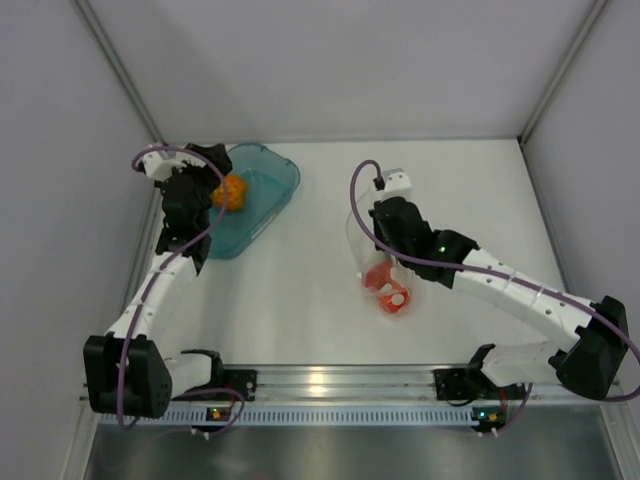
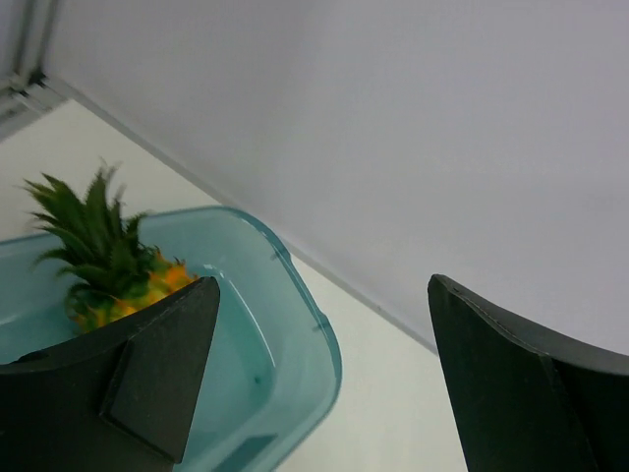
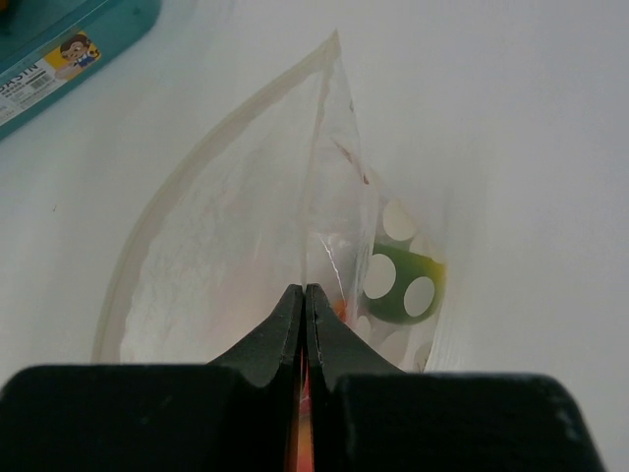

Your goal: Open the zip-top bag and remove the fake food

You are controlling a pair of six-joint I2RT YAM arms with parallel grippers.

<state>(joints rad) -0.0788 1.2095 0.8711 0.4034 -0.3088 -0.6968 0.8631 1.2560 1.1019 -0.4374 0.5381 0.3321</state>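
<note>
The clear zip-top bag (image 3: 226, 206) hangs with its mouth gaping, and my right gripper (image 3: 305, 293) is shut on one wall of its film. Inside it lie fake food pieces: a green piece with white dots (image 3: 403, 280) and red-orange fruit (image 1: 384, 279). From above, the right gripper (image 1: 388, 238) holds the bag (image 1: 362, 240) up at mid-table. The orange pineapple with green leaves (image 2: 103, 251) lies in the teal tray (image 2: 295, 324). My left gripper (image 2: 324, 383) hangs open high above the tray with nothing between its fingers; seen from above, the pineapple (image 1: 230, 191) sits beside it.
The teal tray (image 1: 270, 185) stands at the back left near the left wall. Its stickered corner (image 3: 59, 49) shows in the right wrist view. Grey enclosure walls close in the back and sides, and a metal rail (image 1: 330, 382) runs along the near edge.
</note>
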